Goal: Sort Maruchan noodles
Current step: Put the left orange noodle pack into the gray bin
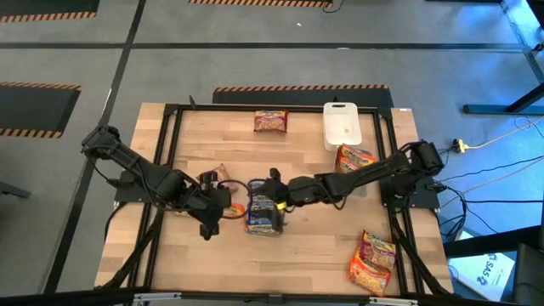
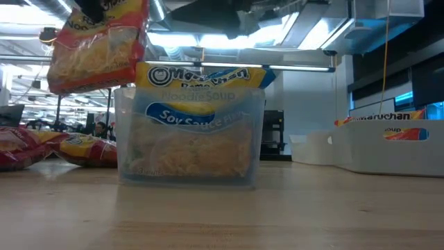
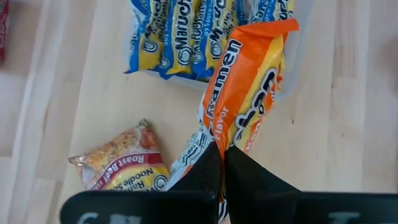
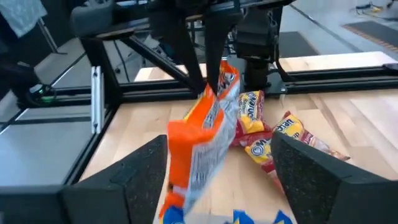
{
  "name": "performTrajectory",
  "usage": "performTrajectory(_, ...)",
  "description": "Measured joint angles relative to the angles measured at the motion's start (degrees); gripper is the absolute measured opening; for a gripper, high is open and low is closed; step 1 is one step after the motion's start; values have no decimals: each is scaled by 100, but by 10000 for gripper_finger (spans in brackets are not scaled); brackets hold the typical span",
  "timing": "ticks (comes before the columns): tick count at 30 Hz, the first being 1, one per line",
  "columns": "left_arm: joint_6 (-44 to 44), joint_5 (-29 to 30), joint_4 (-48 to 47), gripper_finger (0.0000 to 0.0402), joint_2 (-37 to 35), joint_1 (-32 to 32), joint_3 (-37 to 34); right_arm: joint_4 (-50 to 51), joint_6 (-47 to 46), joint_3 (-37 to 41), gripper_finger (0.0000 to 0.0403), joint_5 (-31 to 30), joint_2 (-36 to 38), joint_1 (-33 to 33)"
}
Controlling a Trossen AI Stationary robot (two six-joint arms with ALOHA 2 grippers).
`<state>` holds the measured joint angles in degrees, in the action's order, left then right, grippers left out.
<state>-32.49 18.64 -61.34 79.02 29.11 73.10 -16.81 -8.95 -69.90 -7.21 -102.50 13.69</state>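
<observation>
Holding: the left gripper [image 3: 222, 163] has its jaws closed on one end of an orange-and-yellow packet [image 3: 245, 93], which hangs clear of the surface [image 1: 314, 246] at centre frame of the high view.
Handover state: the right gripper [image 4: 221, 171] has its jaws open on either side of the orange-and-yellow packet's free end; from the right wrist view I cannot tell whether the pads touch it yet.
Blue packets: a clear container [image 2: 189, 135] in the middle of the low view holds blue-and-yellow packets [image 3: 186, 34] standing on edge; it sits just below the two grippers in the high view.
Other packets: a dark red packet [image 3: 121, 155] lies flat at lower left of the left wrist view; one packet [image 1: 270, 121] lies at upper centre of the high view, one [image 1: 354, 158] right of centre just below a white bin [image 1: 342, 125], and a pair [image 1: 371, 262] at lower right.
Step in hand: by my judgement, passing or steadying the orange-and-yellow packet between the arms before it goes with its own colour.
Doing it well: close the right jaws squarely across the flat faces, not the crinkled seam, and let the left jaws release only once that grip is firm.
Risk: the thin wrapper may twist or slip, and the packet hangs close over the clear container of blue ones, so a drop could land in the wrong group.
</observation>
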Motion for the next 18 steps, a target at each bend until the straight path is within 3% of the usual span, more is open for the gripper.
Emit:
performTrajectory(8, 125, 243, 4, 0, 0, -155, 0, 503, -133, -784, 302, 223, -461, -24)
performTrajectory(14, 211, 295, 31, 0, 0, -248, 0, 673, -268, -1095, 295, -110, -624, -132)
performTrajectory(18, 271, 332, 89, 0, 2, -250, -1, 677, -442, -1179, 285, -20, -870, -286)
